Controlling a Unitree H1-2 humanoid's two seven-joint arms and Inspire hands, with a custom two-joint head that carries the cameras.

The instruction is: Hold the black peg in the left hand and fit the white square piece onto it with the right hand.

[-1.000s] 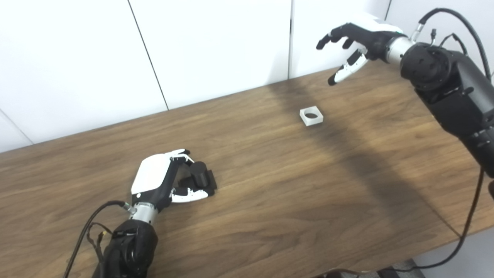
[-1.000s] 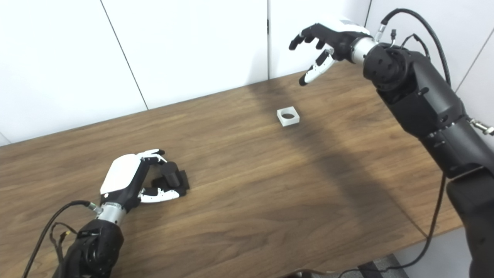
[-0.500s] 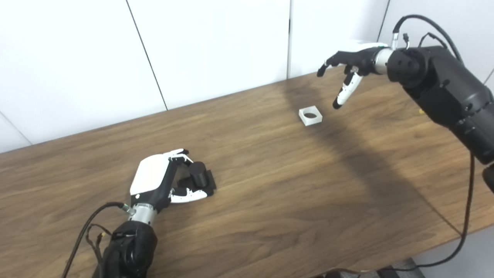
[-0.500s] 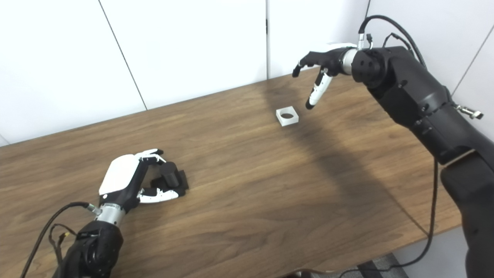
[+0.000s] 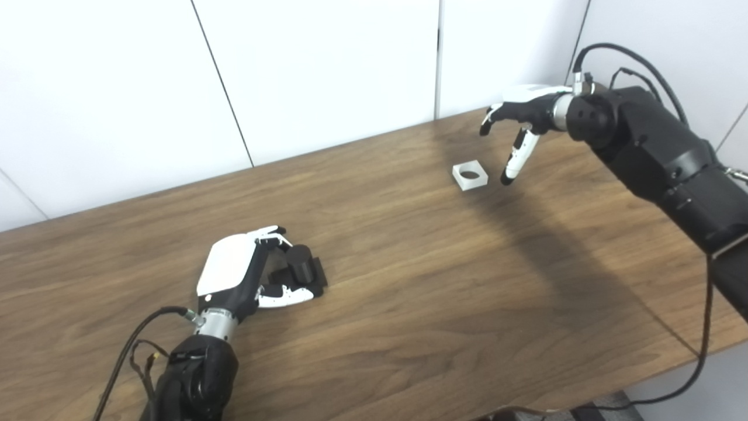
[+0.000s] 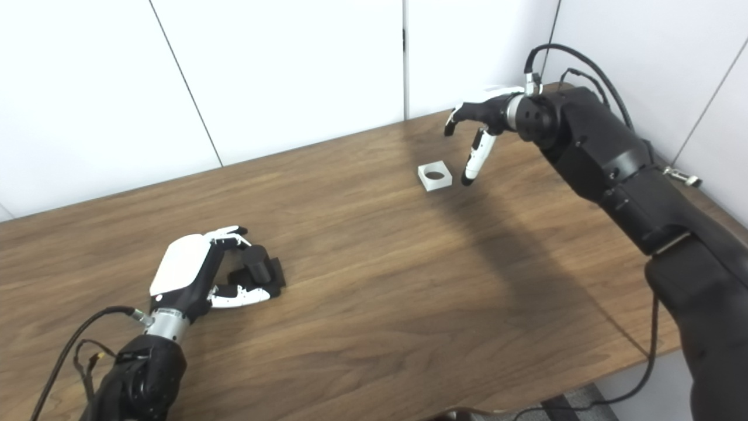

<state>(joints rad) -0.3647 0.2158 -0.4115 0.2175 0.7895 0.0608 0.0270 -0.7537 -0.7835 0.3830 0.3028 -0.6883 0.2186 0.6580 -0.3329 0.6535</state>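
Observation:
The black peg (image 5: 300, 262) stands upright on its black square base on the wooden table (image 5: 409, 280), near the left front. My left hand (image 5: 239, 275) rests on the table around it, fingers and thumb curled about the base; whether they grip it is not visible. The white square piece (image 5: 470, 175), with a round hole in its top, lies flat at the far right of the table. My right hand (image 5: 517, 126) hovers open just right of it, thumb pointing down beside its right edge, not touching it.
A white panelled wall (image 5: 315, 70) runs close behind the table's far edge. The table's front edge (image 6: 526, 386) slants across the lower right, with a black cable hanging past it. Bare wood lies between the two hands.
My right hand has come down from high above the far edge to just beside the white piece, its thumb now pointing down at the table. The left hand and peg have not moved.

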